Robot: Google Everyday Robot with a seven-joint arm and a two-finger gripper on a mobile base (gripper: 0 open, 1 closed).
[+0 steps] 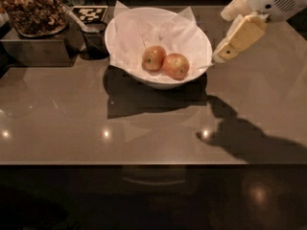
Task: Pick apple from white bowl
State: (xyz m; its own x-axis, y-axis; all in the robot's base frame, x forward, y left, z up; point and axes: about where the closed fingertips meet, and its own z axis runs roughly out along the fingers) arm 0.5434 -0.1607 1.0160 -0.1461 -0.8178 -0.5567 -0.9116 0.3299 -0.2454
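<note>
Two orange-red apples sit in the wide paper-lined white bowl (162, 84), left of the cream gripper (223, 54); their state we cannot tell.

No legible text anywhere

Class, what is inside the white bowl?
Two touching apples: the larger apple right of the smaller apple, on crinkled paper that hides the floor of the white bowl. The gripper hovers by its right rim.

The surface (144, 133) is glossy brown, mirroring lights. The white bowl (160, 84) looks smooth, lined with crinkled matt paper (139, 32). The apples have a faint sheen. At upper right, the gripper (238, 36) looks like matt cream plastic.
</note>
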